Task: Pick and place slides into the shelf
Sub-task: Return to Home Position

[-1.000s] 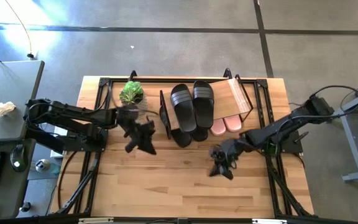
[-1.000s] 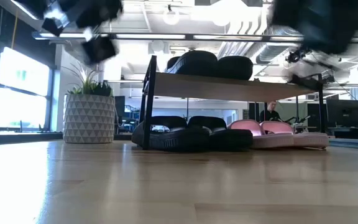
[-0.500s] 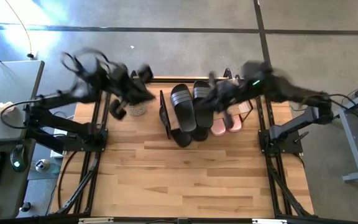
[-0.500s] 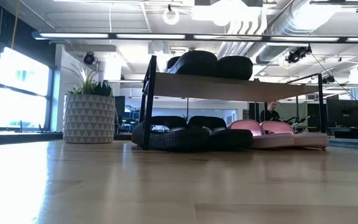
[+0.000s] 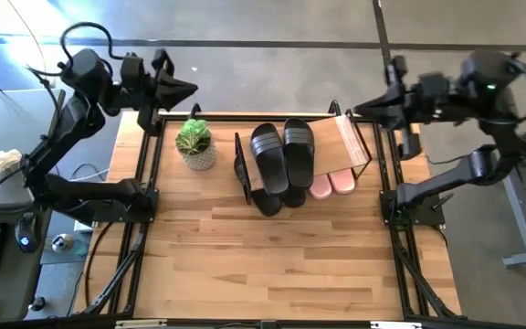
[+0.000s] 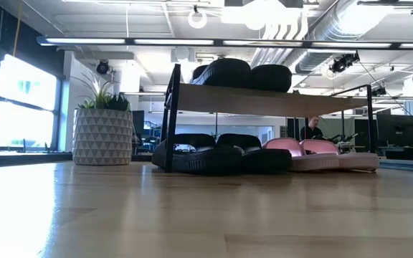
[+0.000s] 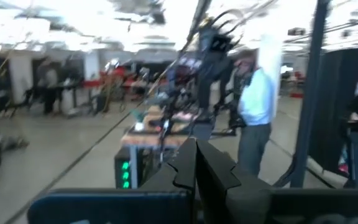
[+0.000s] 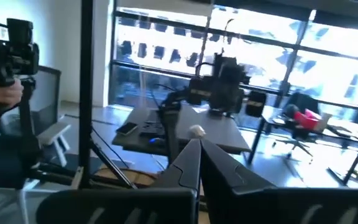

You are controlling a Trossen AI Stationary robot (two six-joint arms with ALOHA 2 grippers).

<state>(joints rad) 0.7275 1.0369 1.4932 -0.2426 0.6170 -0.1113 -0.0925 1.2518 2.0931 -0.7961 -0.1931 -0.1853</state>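
Observation:
The shelf (image 5: pixel 347 139) stands at the table's far middle, a light wood board on a thin black frame (image 6: pixel 264 100). One pair of black slides (image 5: pixel 282 155) lies on top of the board (image 6: pixel 241 74). A second black pair (image 6: pixel 214 153) and the pale pink pair (image 5: pixel 331 184) rest on the table under the board (image 6: pixel 321 154). My left gripper (image 5: pixel 179 90) is raised high over the table's far left corner, shut and empty (image 7: pixel 195 163). My right gripper (image 5: pixel 371 108) hangs high over the far right corner, also shut and empty (image 8: pixel 199 163).
A potted green plant (image 5: pixel 194 143) in a patterned pot (image 6: pixel 102 136) stands left of the shelf. The wood table top (image 5: pixel 263 256) stretches from the shelf to the near edge. A person in a pale shirt (image 7: pixel 255 106) stands in the room beyond.
Both arms have swung up and back from low over the table's middle. The left gripper rose toward the far left corner, the right gripper toward the far right corner, and both left the low view. The slides and the shelf stayed where they were.

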